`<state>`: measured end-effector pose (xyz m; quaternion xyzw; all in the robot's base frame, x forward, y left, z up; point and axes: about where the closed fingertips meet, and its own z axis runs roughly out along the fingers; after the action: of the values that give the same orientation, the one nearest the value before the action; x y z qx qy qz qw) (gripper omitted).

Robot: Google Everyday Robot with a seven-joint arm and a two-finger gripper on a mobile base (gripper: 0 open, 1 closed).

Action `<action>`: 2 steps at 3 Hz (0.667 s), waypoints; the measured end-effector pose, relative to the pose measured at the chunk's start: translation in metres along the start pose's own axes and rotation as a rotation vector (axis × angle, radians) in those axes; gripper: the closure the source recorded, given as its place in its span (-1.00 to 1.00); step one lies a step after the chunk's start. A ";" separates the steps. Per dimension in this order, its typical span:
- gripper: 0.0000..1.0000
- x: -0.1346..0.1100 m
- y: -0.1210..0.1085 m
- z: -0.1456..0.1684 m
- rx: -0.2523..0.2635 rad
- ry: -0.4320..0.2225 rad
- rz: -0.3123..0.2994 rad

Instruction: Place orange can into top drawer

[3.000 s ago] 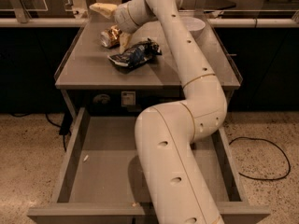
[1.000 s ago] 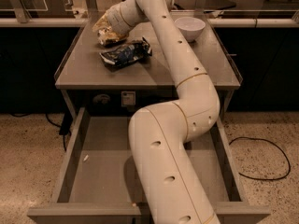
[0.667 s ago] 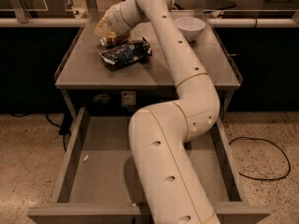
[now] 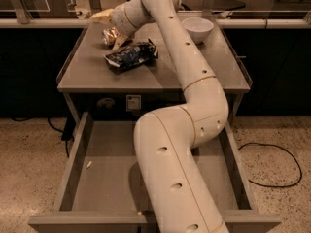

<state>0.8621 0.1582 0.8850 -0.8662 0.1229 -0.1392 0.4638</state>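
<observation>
Camera view: the gripper has its fingers apparently spread around the orange can, upper left on the bench beside a chip bag, likely lining up a grasp. The top drawer stands open below, ready to receive it.

One view only, high up, tilted down and forward: my arm looms close through the middle, drawer near below, bench beyond, my tool at its far-left.

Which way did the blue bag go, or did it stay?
Yes. The bag slid left, away from the bowl. The gripper is by the can behind it.
</observation>
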 end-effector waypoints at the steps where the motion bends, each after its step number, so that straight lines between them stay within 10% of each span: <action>1: -0.92 0.000 0.000 0.000 0.000 0.000 0.000; 2: -1.00 0.000 0.000 0.000 0.000 0.000 0.000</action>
<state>0.8621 0.1583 0.8849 -0.8663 0.1229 -0.1392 0.4638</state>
